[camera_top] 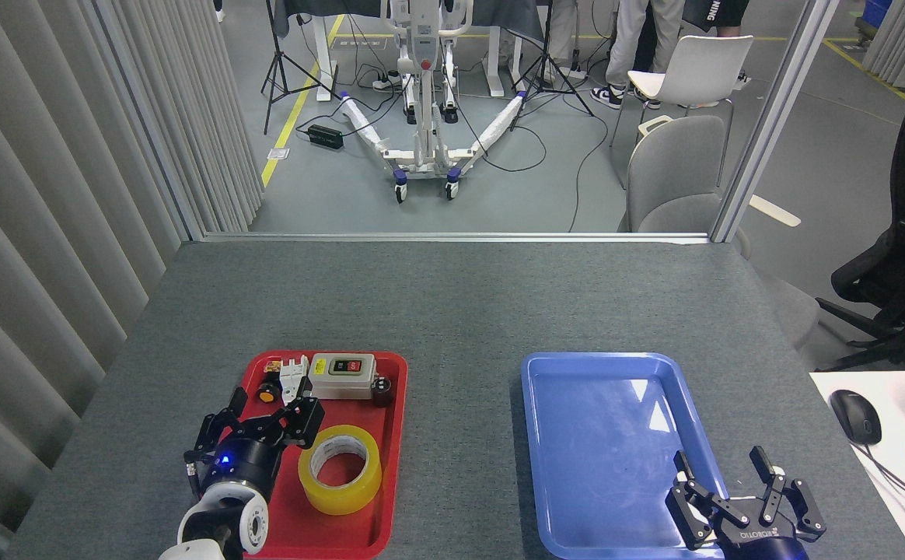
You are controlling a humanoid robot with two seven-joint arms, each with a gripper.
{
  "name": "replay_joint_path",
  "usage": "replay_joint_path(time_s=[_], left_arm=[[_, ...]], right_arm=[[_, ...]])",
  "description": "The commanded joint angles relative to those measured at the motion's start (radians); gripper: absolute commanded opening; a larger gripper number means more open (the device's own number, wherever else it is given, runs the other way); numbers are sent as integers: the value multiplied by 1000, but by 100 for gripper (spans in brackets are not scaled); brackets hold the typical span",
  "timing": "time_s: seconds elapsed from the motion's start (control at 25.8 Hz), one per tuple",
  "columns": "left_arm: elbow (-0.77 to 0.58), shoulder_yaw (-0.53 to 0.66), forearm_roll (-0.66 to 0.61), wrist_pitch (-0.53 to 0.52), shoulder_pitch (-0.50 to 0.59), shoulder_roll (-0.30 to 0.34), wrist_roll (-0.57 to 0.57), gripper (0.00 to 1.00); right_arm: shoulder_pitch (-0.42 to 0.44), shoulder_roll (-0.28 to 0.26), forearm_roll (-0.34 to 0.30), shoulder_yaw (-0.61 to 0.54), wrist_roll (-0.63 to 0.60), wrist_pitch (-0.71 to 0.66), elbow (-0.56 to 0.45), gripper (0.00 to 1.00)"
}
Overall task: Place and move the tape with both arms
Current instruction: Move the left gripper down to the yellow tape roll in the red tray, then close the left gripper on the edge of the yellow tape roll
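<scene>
The tape (340, 469), a wide yellow roll with a white printed core, lies flat in the near half of a red tray (396, 435). My left gripper (267, 411) hovers over the tray just left of the roll, fingers spread open and empty, not touching the tape. At the bottom right, my right gripper (725, 476) stands open and empty over the near right corner of an empty blue tray (600, 420).
The far end of the red tray holds a grey switch box (341, 376), a white breaker (292, 373), an orange button (267, 393) and a black cylinder (380, 390). A mouse (855, 416) lies on a white desk at right. Grey felt covers the table.
</scene>
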Motion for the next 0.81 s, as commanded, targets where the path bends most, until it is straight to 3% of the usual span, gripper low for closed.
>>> replay_joint_path(time_s=[0.0,0.31,0.46,0.66,0.77], left_arm=[[-9,2,34,42,-30,14,-234,100],[-16,1,-86,11,-84,48,-564,99],[-14,5,-212,-133,-95,71,-628,100],[-22,10,-202,-230,-95,74,-841,100],[-23,10,-187,-231,-105,74,-881,100]], right_arm=[[0,0,0,0,0,0,1,100],[2,0,-1,1,0,0,0,100],[3,2,-1,1,0,0,1,100],[6,3,-1,1,2,-2,1,100],[8,3,-1,1,2,-2,1,100]])
